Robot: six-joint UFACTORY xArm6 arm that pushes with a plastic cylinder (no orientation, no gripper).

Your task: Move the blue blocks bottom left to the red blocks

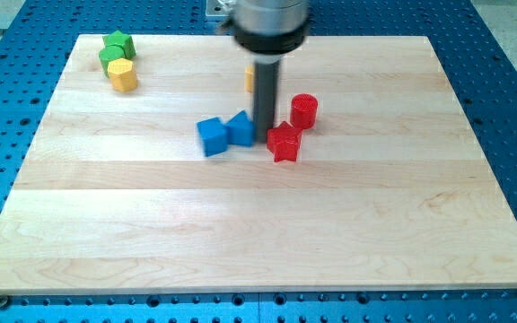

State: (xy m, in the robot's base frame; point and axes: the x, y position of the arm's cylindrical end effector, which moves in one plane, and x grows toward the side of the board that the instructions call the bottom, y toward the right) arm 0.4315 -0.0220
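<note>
Two blue blocks sit side by side near the board's middle: a blue cube [212, 136] and a blue wedge-like block [240, 128] to its right. A red star-shaped block [284, 142] lies just right of them, and a red cylinder [304, 110] stands up and right of the star. My tip [264, 135] is down on the board between the blue wedge-like block and the red star, close to both.
A green block [116, 47] and a yellow block [123, 75] sit at the board's top left. Another yellow block [250, 79] is mostly hidden behind the rod. The wooden board [258, 233] lies on a blue perforated table.
</note>
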